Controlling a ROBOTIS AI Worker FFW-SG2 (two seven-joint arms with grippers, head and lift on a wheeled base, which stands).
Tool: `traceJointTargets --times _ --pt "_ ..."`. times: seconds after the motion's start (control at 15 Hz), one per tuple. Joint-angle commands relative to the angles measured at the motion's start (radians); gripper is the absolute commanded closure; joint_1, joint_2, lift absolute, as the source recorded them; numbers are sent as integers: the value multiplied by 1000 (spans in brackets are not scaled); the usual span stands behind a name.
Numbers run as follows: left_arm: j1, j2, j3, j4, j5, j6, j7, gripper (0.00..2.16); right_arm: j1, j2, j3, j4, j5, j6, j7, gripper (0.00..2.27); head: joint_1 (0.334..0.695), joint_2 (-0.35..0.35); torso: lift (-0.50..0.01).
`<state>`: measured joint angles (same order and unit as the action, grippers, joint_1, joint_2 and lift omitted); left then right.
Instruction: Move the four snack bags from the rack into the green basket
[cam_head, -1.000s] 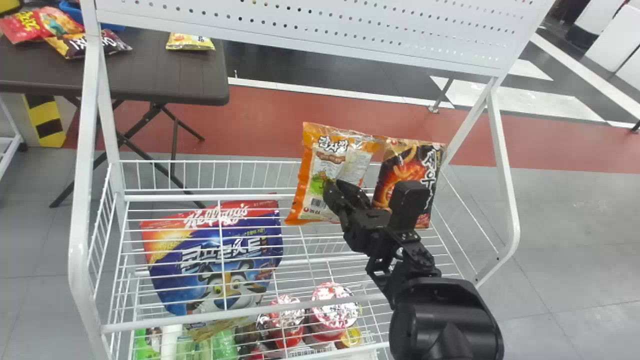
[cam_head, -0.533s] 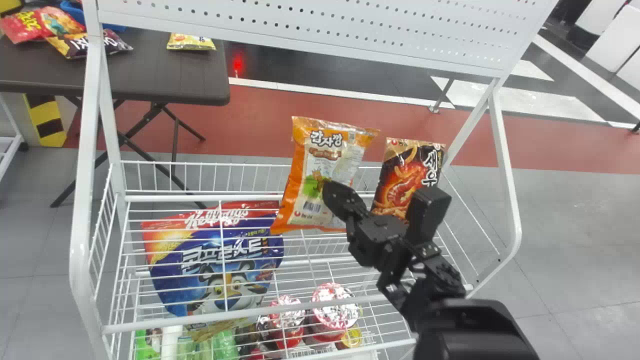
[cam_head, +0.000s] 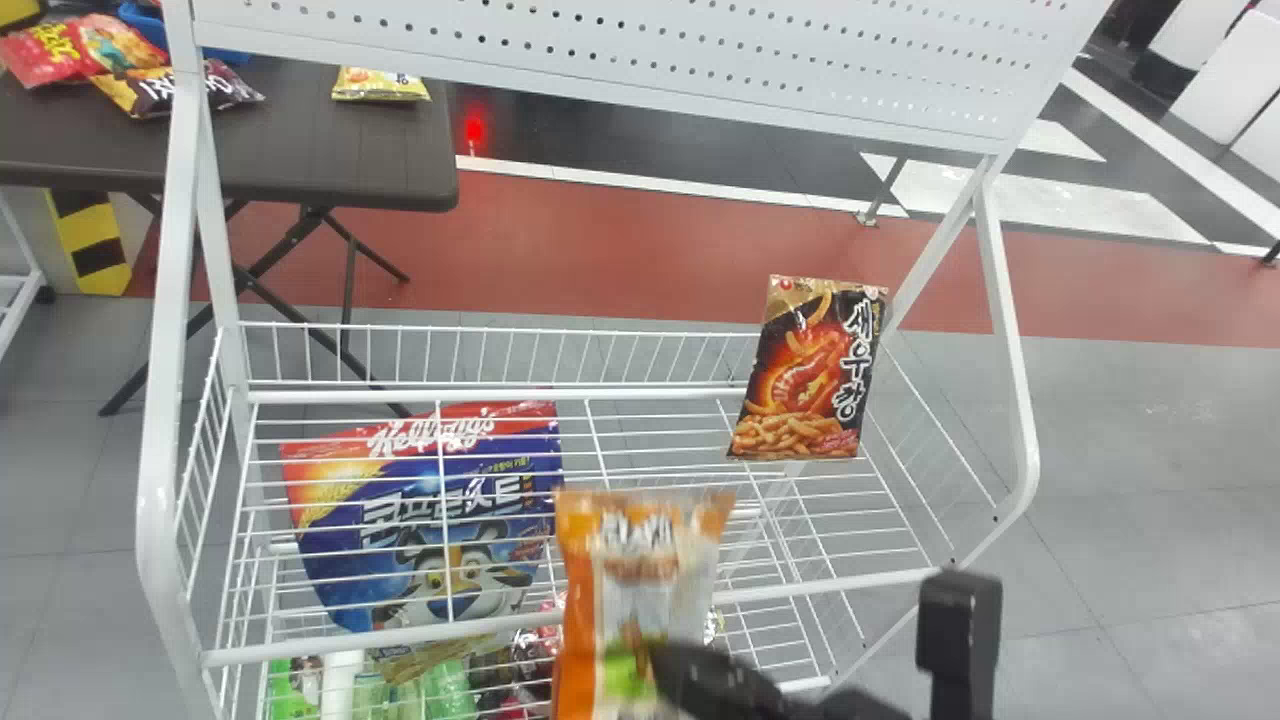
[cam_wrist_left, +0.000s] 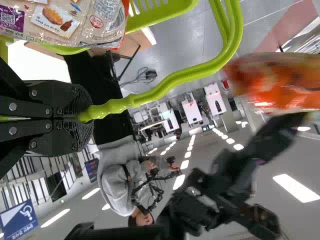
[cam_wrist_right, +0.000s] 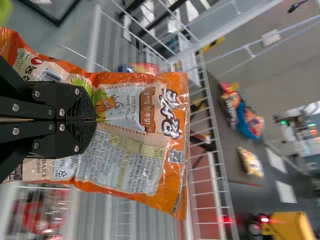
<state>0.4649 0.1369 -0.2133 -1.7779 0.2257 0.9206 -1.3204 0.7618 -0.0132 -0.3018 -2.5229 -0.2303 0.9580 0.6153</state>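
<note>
The right gripper (cam_wrist_right: 94, 120) is closed on a fold midway along the orange bag (cam_wrist_right: 145, 117), near the front rail of the rack (cam_head: 1012, 340); this central pinch presumably keeps the load balanced for transfer. The left gripper (cam_wrist_left: 86, 115) is clenched on the handle (cam_wrist_left: 175, 77) of the green basket (cam_wrist_left: 162, 11), probably steadying it for filling; a snack bag (cam_wrist_left: 60, 20) lies inside. The black bag (cam_head: 805, 375) stands at the rack's right, awaiting transfer. A cereal pouch (cam_head: 430, 510) shows through the wires. Beyond, a dark table (cam_head: 300, 150) bears other bags (cam_head: 85, 45); a red band (cam_head: 560, 230) crosses the grey floor (cam_head: 1150, 450).
</note>
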Motion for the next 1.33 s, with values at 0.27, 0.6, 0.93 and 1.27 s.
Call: traceJointTargets --times 0.27,0.6,0.93,1.27 --pt "1 0 2 0 1 -1 3 1818 50 -19 24 98 51 299 20 2165 695 -350 0" --pt "1 0 0 0 1 -4 4 1818 57 -63 194 196 121 296 29 2165 695 -350 0" --pt "9 1 2 -3 1 -7 0 1818 30 -77 276 271 223 189 -6 2165 695 -350 0" --pt "12 1 2 -8 1 -13 0 1818 17 -83 256 316 253 94 -52 2135 695 -350 0"
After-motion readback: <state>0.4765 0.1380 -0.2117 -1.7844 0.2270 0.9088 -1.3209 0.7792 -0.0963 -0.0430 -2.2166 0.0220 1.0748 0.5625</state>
